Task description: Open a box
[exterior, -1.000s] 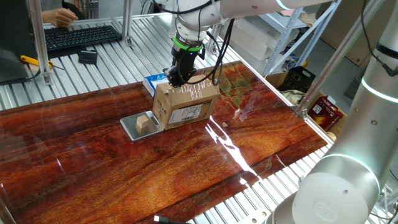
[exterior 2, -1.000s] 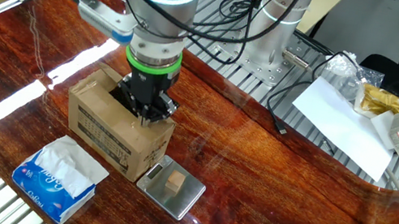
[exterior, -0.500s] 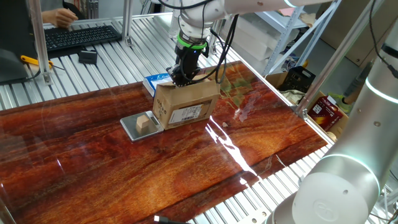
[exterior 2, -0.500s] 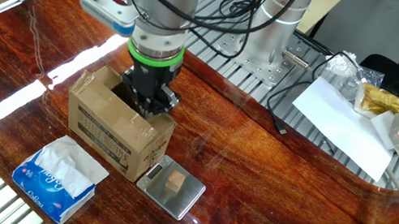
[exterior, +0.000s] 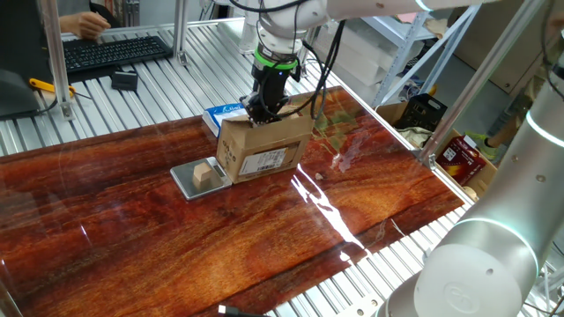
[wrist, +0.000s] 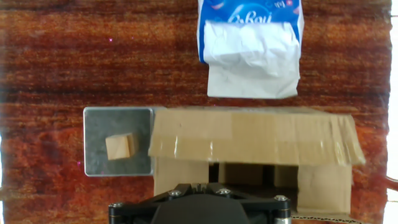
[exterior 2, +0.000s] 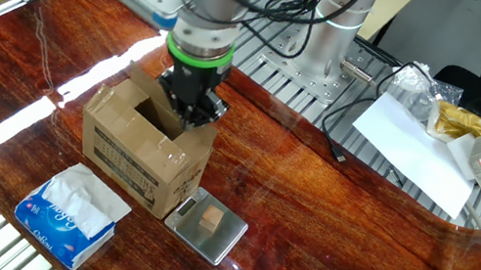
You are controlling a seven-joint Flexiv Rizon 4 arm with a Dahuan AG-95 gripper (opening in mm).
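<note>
The brown cardboard box [exterior: 264, 150] stands on the wooden table with its white label facing the front; it also shows in the other fixed view [exterior 2: 143, 153] and in the hand view [wrist: 249, 140]. Its top is partly open, with a dark opening. One long flap [wrist: 255, 137] is folded out toward the tissue packet. My gripper [exterior 2: 187, 114] hangs over the box's far top edge with its fingers together, pushing against a flap there. It also shows in one fixed view [exterior: 262, 111]. The hand view shows only the gripper's black body, not the fingertips.
A blue-and-white tissue packet [exterior 2: 73, 213] lies beside the box. A small wooden cube [exterior 2: 211, 217] sits on a grey metal plate [exterior 2: 227, 240] against the box's end. A power strip [exterior 2: 139, 6], cables and white paper [exterior 2: 416, 151] lie beyond the table's far side.
My gripper has risen out of the box's opening and moved toward its far edge. The opening shows wider and a flap stands higher. The box has stayed in place.
</note>
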